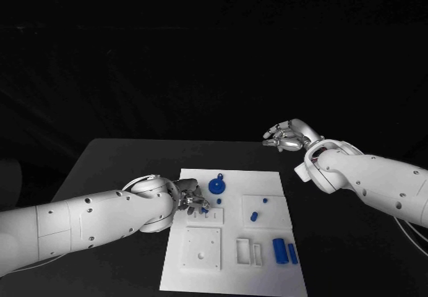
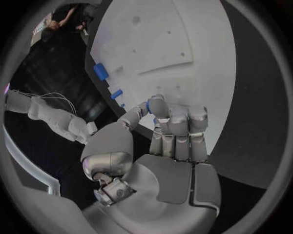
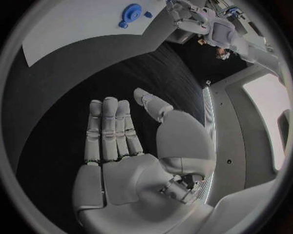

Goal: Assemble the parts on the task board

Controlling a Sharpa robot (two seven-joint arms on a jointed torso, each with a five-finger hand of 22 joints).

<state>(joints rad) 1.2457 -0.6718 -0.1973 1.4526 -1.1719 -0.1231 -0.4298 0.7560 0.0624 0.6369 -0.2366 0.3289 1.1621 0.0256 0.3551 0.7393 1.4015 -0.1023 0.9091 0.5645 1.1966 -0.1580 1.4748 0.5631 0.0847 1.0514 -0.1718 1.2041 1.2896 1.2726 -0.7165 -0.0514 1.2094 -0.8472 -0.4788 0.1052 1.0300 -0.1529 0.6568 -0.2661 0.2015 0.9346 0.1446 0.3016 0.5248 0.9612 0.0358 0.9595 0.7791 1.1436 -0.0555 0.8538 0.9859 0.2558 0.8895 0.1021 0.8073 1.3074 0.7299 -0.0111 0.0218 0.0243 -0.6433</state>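
Note:
The white task board lies in the middle of the table. My left hand is at the board's left edge, fingers curled, thumb and a fingertip pinching a small blue peg over a small white block. A round blue part lies just beyond the hand, with a small blue piece beside it. Another blue piece sits on a raised white square. Two blue bars lie near the front right. My right hand hovers past the board's far right corner, fingers close together, holding nothing.
White blocks with holes and slots stand on the board's near half. Bare black table runs round the board on all sides. In the right wrist view the round blue part and the board's edge lie beyond the fingertips.

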